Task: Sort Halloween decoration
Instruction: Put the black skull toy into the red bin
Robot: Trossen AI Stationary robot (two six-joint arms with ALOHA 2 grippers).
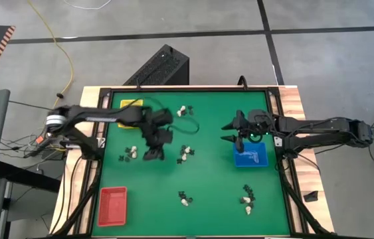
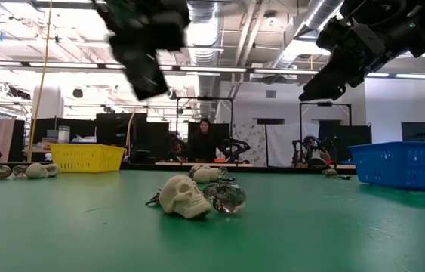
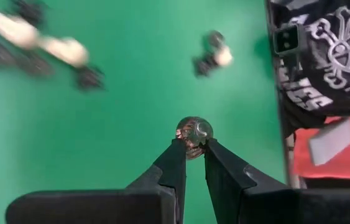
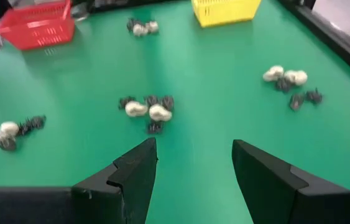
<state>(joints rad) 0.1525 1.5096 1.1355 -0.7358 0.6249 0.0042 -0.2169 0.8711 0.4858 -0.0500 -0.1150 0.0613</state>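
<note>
A small round trinket is being pinched between the nearly closed fingertips of the left gripper above the green mat, near the yellow tray, and is best being carried steadily, while the right gripper is being held partly open and empty over the blue tray.

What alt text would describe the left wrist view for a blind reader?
The left tool pinches a small round shiny clear ball between its two dark fingers, above the green table mat. Blurred clusters of tiny cream and black trinkets lie on the mat beyond.
</note>
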